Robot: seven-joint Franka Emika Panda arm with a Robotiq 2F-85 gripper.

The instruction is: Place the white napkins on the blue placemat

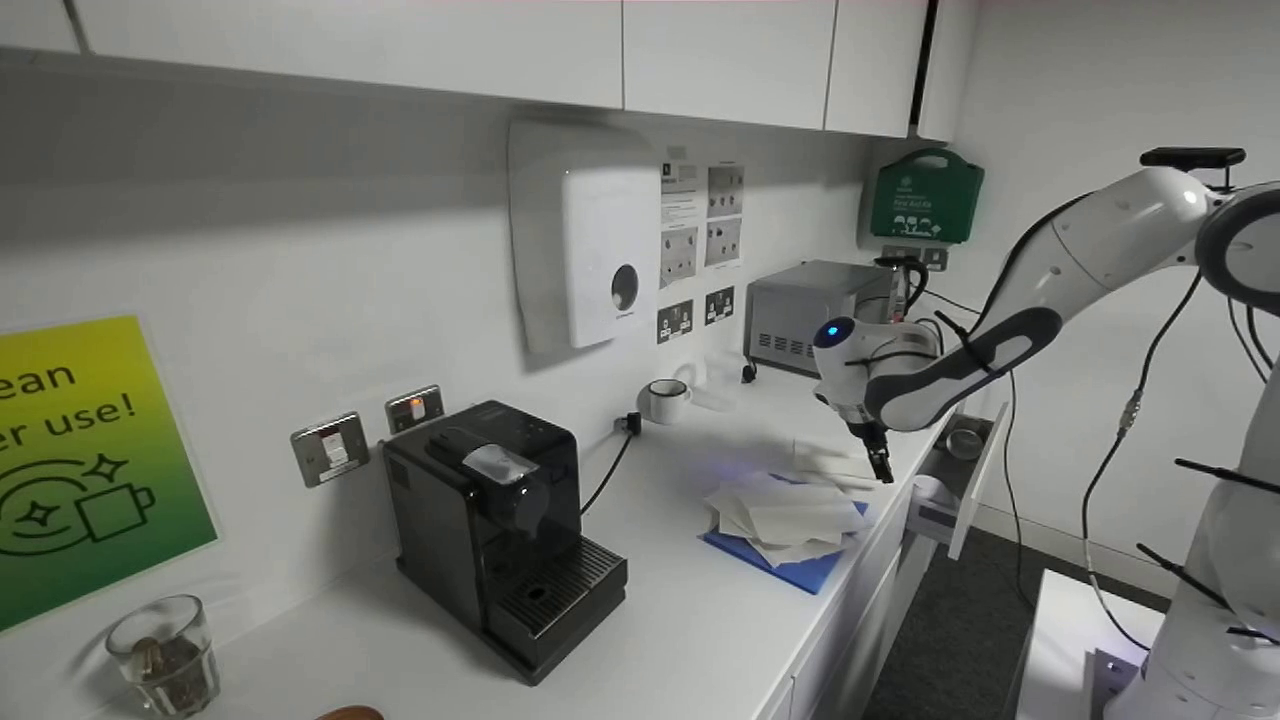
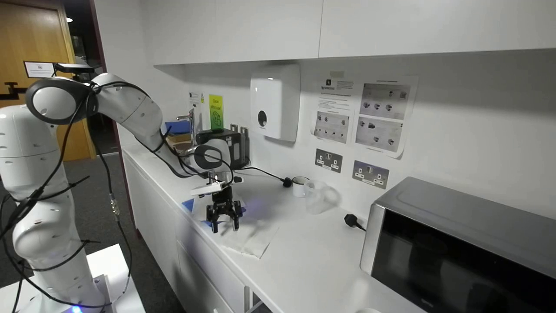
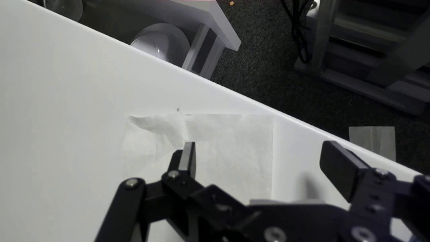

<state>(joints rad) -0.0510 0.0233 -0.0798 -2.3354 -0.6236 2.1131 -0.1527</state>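
Several white napkins (image 1: 790, 512) lie in an uneven, overlapping pile on the blue placemat (image 1: 818, 572), whose corners and front edge stick out from under them. Another white napkin (image 2: 251, 240) lies flat and slightly creased on the bare counter beside the placemat, toward the microwave. My gripper (image 2: 225, 229) points down above the counter near its front edge. In the wrist view the gripper (image 3: 258, 146) is open with nothing between its fingers. Its left finger overlaps the loose napkin (image 3: 231, 151) in that picture, and the right one lies past the napkin's edge, toward the counter's rim.
An open drawer (image 1: 980, 480) juts out below the counter edge. A black coffee machine (image 1: 500, 530) stands at one end, a microwave (image 2: 434, 243) at the other. Along the wall are a mug (image 2: 299, 187) and a clear jug (image 2: 315, 198). A pale sheet (image 3: 373, 139) shows beyond the edge.
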